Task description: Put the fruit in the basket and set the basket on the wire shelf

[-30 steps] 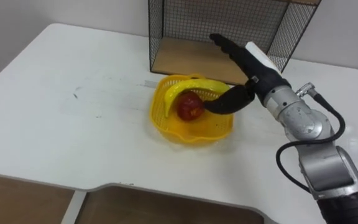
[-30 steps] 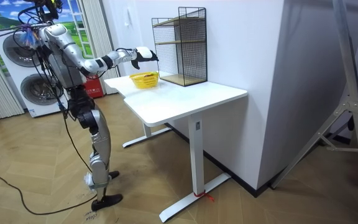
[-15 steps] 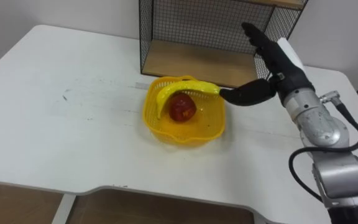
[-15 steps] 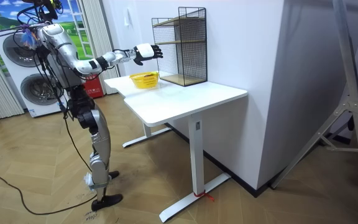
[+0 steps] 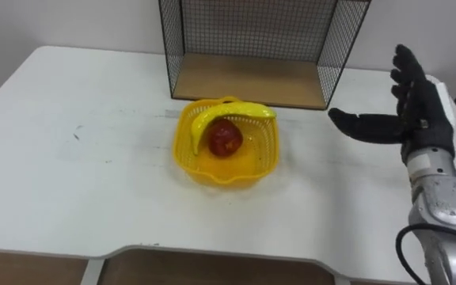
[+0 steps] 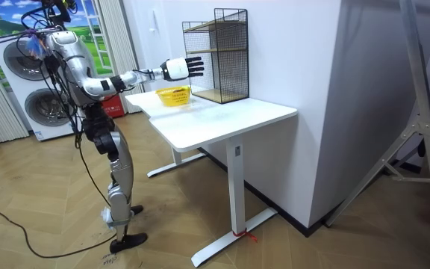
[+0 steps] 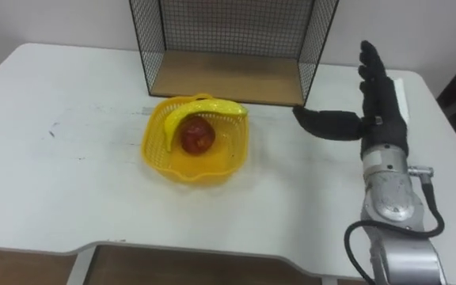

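Left eye view: right hand [image 5: 419, 119] hovers empty, fingers [image 5: 403, 70] spread straight, beside the yellow basket [image 5: 226, 171] holding banana [image 5: 232, 112] and apple [image 5: 223, 139], on the desk [image 5: 70, 158] before the wire shelf [image 5: 252, 47].

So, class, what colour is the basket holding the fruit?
Bright yellow basket, clearest in the left eye view.

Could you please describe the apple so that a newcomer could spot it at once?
On the white table, before the wire shelf, stands a yellow basket. The apple lies inside it, round and red beside the curved yellow banana.
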{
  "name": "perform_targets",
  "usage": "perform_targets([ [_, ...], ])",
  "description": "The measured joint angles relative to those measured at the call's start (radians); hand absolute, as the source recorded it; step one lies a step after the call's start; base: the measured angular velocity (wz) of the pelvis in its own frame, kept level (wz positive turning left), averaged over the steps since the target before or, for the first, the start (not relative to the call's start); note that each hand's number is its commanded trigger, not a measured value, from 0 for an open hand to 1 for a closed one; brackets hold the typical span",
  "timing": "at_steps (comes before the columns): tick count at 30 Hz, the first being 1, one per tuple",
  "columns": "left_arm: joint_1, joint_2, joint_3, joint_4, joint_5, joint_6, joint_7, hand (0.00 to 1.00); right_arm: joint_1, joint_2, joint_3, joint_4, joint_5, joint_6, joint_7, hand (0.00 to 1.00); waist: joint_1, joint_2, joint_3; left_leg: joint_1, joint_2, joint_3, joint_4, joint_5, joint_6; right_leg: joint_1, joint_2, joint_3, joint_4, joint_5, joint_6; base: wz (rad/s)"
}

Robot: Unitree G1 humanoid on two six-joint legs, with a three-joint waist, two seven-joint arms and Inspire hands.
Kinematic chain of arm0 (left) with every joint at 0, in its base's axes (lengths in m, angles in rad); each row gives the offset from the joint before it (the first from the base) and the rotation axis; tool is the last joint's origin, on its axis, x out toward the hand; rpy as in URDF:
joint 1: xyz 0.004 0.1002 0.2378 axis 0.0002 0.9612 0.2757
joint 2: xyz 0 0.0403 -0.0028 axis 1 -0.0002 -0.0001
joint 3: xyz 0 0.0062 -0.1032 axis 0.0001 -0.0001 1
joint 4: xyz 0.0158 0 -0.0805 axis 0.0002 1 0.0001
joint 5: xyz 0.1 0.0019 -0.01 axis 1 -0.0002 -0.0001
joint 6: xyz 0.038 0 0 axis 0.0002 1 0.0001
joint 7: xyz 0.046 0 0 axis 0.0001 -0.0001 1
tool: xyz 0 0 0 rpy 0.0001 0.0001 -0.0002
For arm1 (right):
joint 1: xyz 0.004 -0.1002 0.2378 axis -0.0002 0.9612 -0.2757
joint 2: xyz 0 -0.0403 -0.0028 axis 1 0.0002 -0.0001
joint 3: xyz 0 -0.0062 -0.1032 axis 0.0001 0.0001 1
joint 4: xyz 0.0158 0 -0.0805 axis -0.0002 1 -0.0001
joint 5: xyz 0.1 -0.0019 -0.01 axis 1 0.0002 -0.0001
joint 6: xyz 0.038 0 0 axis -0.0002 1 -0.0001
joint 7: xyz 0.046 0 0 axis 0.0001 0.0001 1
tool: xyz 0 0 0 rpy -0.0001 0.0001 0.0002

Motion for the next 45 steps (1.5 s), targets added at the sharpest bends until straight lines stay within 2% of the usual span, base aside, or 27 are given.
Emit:
perform_targets([
  [1, 0.001, 0.001, 0.044, -0.018, -0.078, 0.0, 0.043, 0.0, 0.019, 0.0, -0.014, 0.0, 0.005, -0.001, -0.023, 0.0, 0.002, 0.005, 0.0024, 0.0, 0.0, 0.001, -0.003, 0.0, 0.0, -0.003, 0.0, 0.001, 0.0, 0.0, 0.0, 0.0],
  [2, 0.001, 0.0, 0.093, -0.061, -0.139, 0.0, 0.092, 0.0, 0.045, 0.002, -0.021, 0.0, 0.002, -0.002, -0.047, 0.0, 0.003, 0.002, -0.0021, 0.0, 0.0, 0.002, -0.009, 0.003, 0.0, -0.01, 0.0, 0.0, -0.001, 0.0, 0.0, 0.0],
  [3, 0.008, 0.001, 0.129, -0.109, -0.195, -0.001, 0.147, 0.0, 0.068, 0.005, -0.021, 0.0, 0.003, -0.002, -0.071, 0.0, 0.009, 0.001, -0.0034, 0.001, 0.0, 0.001, -0.012, 0.006, -0.001, -0.008, -0.001, -0.002, 0.0, 0.0, 0.0, 0.0],
  [6, -0.001, 0.001, 0.193, -0.205, -0.271, -0.009, 0.258, 0.0, 0.099, 0.005, -0.035, -0.001, 0.006, -0.002, -0.112, 0.0, 0.008, 0.011, -0.0038, 0.0, -0.001, 0.001, -0.012, 0.01, 0.0, -0.009, -0.002, -0.001, 0.001, 0.0, 0.0, 0.0],
  [8, -0.003, 0.003, 0.231, -0.323, -0.31, -0.047, 0.367, 0.0, 0.128, 0.006, -0.056, -0.001, 0.002, -0.004, -0.143, 0.0, 0.024, 0.023, -0.0044, 0.001, -0.003, 0.001, -0.012, 0.01, 0.001, -0.01, -0.003, 0.002, 0.0, 0.0, 0.0, 0.0],
  [11, -0.003, 0.004, 0.266, -0.458, -0.316, -0.099, 0.5, 0.0, 0.17, 0.005, -0.062, -0.001, -0.005, -0.006, -0.184, 0.0, 0.037, 0.036, -0.0048, -0.003, -0.006, 0.001, -0.012, 0.012, 0.002, -0.014, -0.005, 0.006, -0.005, -0.002, 0.002, 0.0],
  [14, 0.0, 0.005, 0.273, -0.608, -0.323, -0.128, 0.622, 0.0, 0.206, 0.006, -0.064, -0.014, -0.005, -0.006, -0.218, 0.0, 0.053, 0.049, -0.0072, -0.004, -0.011, 0.001, -0.013, 0.013, 0.005, -0.022, -0.01, 0.006, 0.0, -0.003, 0.004, 0.0],
  [16, 0.0, 0.005, 0.275, -0.692, -0.318, -0.137, 0.68, 0.0, 0.206, 0.006, -0.065, -0.014, -0.019, -0.008, -0.222, 0.0, 0.054, 0.052, -0.0104, -0.002, -0.016, -0.001, -0.015, 0.016, 0.008, -0.023, -0.013, 0.004, 0.0, -0.003, 0.005, 0.02],
  [23, -0.026, 0.014, 0.309, -0.927, -0.111, -0.145, 0.806, 0.0, 0.206, 0.006, -0.069, -0.014, -0.049, -0.008, -0.228, 0.0, 0.054, 0.059, -0.0075, -0.004, -0.018, -0.011, -0.017, 0.016, 0.008, -0.021, -0.014, -0.002, -0.002, -0.004, 0.008, 0.02],
  [26, -0.029, 0.015, 0.305, -1.057, -0.033, -0.148, 0.803, 0.0, 0.207, 0.008, -0.069, -0.014, -0.053, -0.031, -0.212, 0.0, 0.054, 0.058, -0.0067, 0.001, -0.018, -0.013, -0.018, 0.016, 0.008, -0.016, -0.014, -0.003, -0.003, -0.004, 0.008, 0.02],
  [30, -0.03, 0.022, 0.274, -1.124, -0.007, -0.164, 0.777, 0.0, 0.207, 0.008, -0.069, -0.014, -0.043, -0.055, -0.211, 0.0, 0.041, 0.065, -0.003, -0.001, -0.02, -0.016, -0.014, 0.016, 0.009, -0.01, -0.013, -0.005, -0.013, -0.004, 0.008, 0.04],
  [32, -0.037, 0.022, 0.245, -1.134, -0.008, -0.168, 0.734, 0.0, 0.207, 0.008, -0.07, -0.014, -0.019, -0.063, -0.199, 0.0, 0.024, 0.069, 0.0003, -0.004, -0.022, -0.028, -0.012, 0.016, 0.008, -0.006, -0.014, -0.016, -0.016, -0.004, 0.008, 0.14],
  [37, -0.07, 0.022, 0.175, -1.149, -0.01, -0.169, 0.639, 0.0, 0.205, 0.012, -0.067, -0.014, -0.015, -0.075, -0.16, 0.0, 0.024, 0.069, 0.0043, -0.003, -0.021, -0.026, -0.014, 0.016, 0.008, -0.007, -0.014, -0.016, -0.016, -0.004, 0.008, 0.01],
  [41, -0.098, 0.021, 0.103, -1.214, -0.013, -0.18, 0.528, 0.0, 0.203, 0.047, -0.054, -0.014, -0.013, -0.091, -0.131, 0.0, 0.022, 0.059, 0.0112, -0.002, -0.022, -0.022, -0.016, 0.016, 0.008, -0.009, -0.014, -0.009, -0.017, -0.004, 0.008, -0.04],
  [45, -0.12, 0.021, 0.04, -1.214, -0.013, -0.185, 0.419, 0.0, 0.199, 0.055, -0.034, -0.013, -0.001, -0.105, -0.079, 0.0, 0.023, 0.057, 0.013, -0.002, -0.019, -0.011, -0.018, 0.016, 0.008, -0.011, -0.013, 0.0, -0.014, -0.004, 0.008, -0.08],
])
